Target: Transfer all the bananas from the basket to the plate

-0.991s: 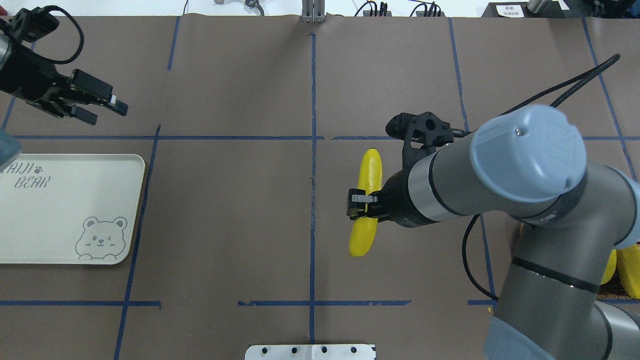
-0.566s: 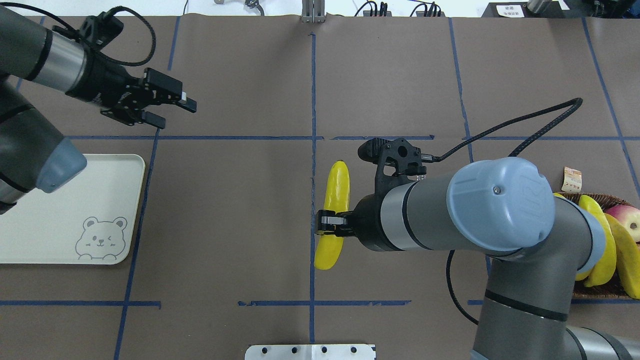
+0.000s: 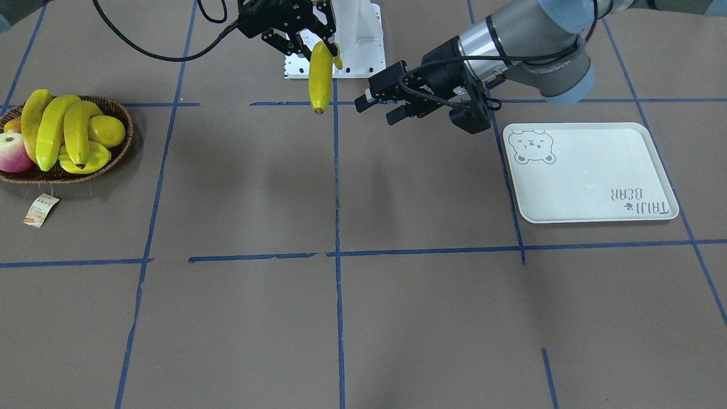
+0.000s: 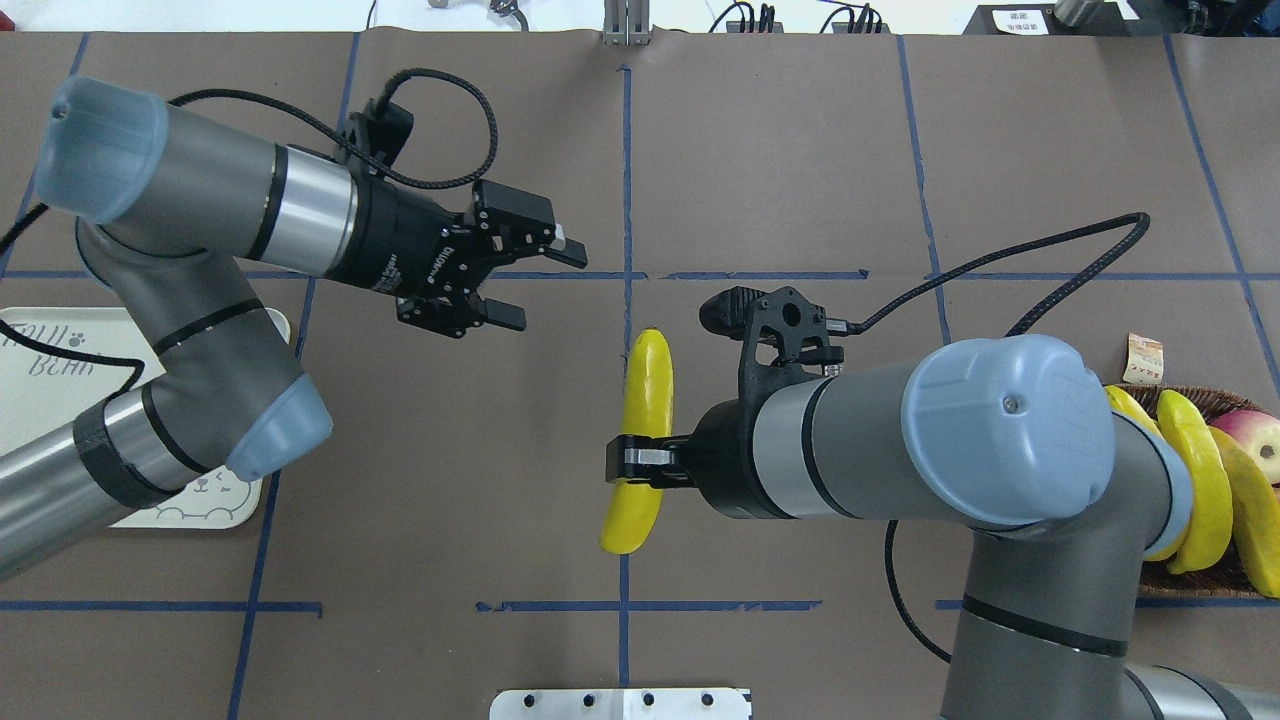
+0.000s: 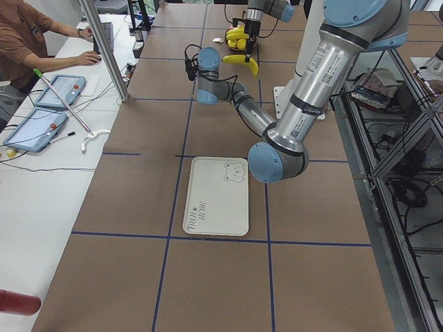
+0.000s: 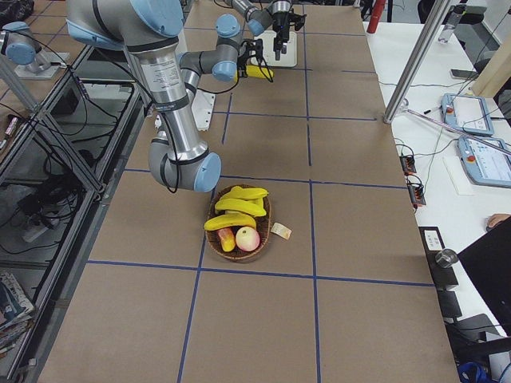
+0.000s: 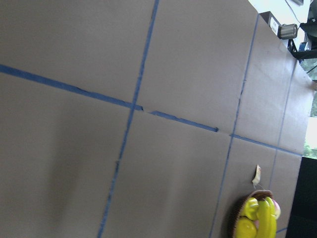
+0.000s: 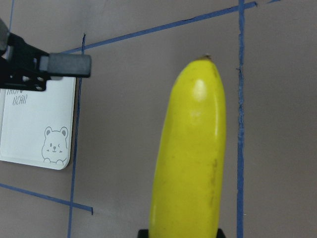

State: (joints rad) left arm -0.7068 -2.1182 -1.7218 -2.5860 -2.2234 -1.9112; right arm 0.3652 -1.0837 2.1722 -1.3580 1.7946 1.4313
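Note:
My right gripper [image 4: 636, 462] is shut on a yellow banana [image 4: 641, 420] and holds it above the table's centre line; the same banana [image 3: 320, 76] hangs tip-down in the front view and fills the right wrist view [image 8: 190, 158]. My left gripper [image 4: 553, 290] is open and empty, a short way to the left of that banana's far end. The basket [image 3: 122, 149] at the right end holds three more bananas [image 3: 51, 130]. The plate [image 4: 45, 400], bare, lies at the left end, partly under my left arm.
A red-yellow apple [image 3: 14, 156] and other yellow fruit [image 3: 108, 129] share the basket, and a price tag [image 3: 41, 209] lies beside it. A white mounting plate [image 4: 620, 703] sits at the near edge. A person [image 5: 28, 41] works at tablets beyond the table's far side.
My left arm has swung in from the far left toward the centre, gripper still open. My right arm has carried the banana leftward, over the centre line.

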